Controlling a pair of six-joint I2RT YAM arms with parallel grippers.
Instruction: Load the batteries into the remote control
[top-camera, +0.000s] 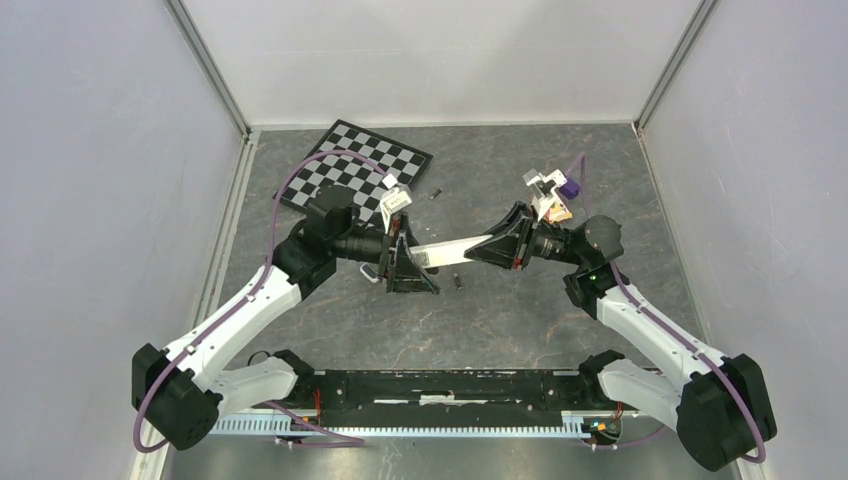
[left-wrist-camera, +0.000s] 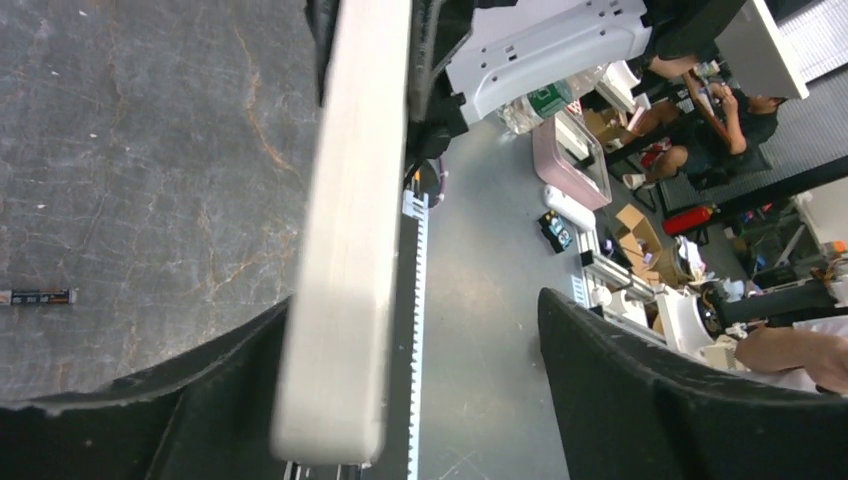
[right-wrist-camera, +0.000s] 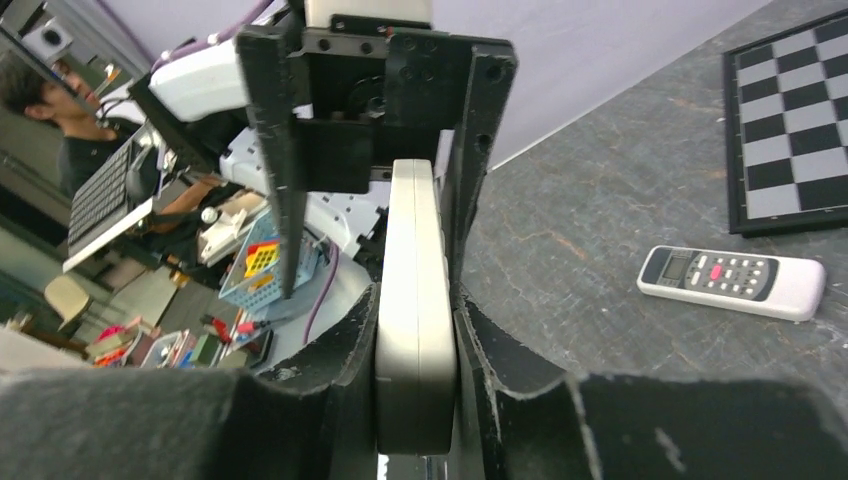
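A long white remote control (top-camera: 450, 251) hangs above the table between my two grippers. My right gripper (top-camera: 497, 245) is shut on one end of it; the right wrist view shows both pads pressed on its flat sides (right-wrist-camera: 415, 330). My left gripper (top-camera: 408, 262) is open around the other end. In the left wrist view the remote (left-wrist-camera: 350, 250) lies against one finger (left-wrist-camera: 230, 390), with a wide gap to the other finger (left-wrist-camera: 640, 390). One small dark battery (top-camera: 458, 282) lies on the table below the remote and also shows in the left wrist view (left-wrist-camera: 35, 296). Another battery (top-camera: 436, 193) lies near the chessboard.
A chessboard (top-camera: 355, 170) lies at the back left of the grey table and also shows in the right wrist view (right-wrist-camera: 790, 120). A second white remote with a screen and buttons (right-wrist-camera: 735, 280) lies on the table near it. Grey walls close in the left, back and right sides.
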